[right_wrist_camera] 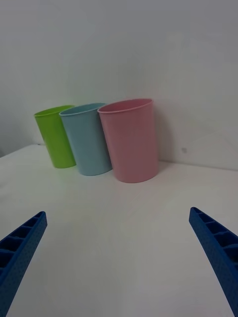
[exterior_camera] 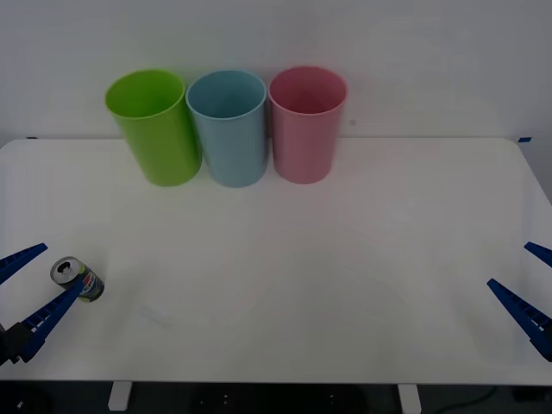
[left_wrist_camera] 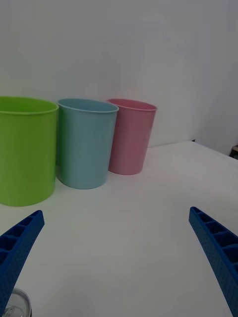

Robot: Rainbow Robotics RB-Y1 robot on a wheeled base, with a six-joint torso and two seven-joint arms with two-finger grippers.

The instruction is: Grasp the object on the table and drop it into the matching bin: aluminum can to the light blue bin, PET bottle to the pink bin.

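Three bins stood in a row at the far edge of the table (exterior_camera: pixel 345 259): a lime green bin (exterior_camera: pixel 155 128), the light blue bin (exterior_camera: pixel 228 128) and the pink bin (exterior_camera: pixel 306 123), close together so a drop into one called for care over its neighbours. The can (exterior_camera: pixel 78 278) stood near the front left corner, well apart from them. The left gripper (exterior_camera: pixel 30 289) sat high at that corner with its fingers spread wide and nothing held; the can lay well below the fingers. It was not yet placed to close on the can. The right gripper (exterior_camera: pixel 535 293) waited wide open and empty at the front right corner.
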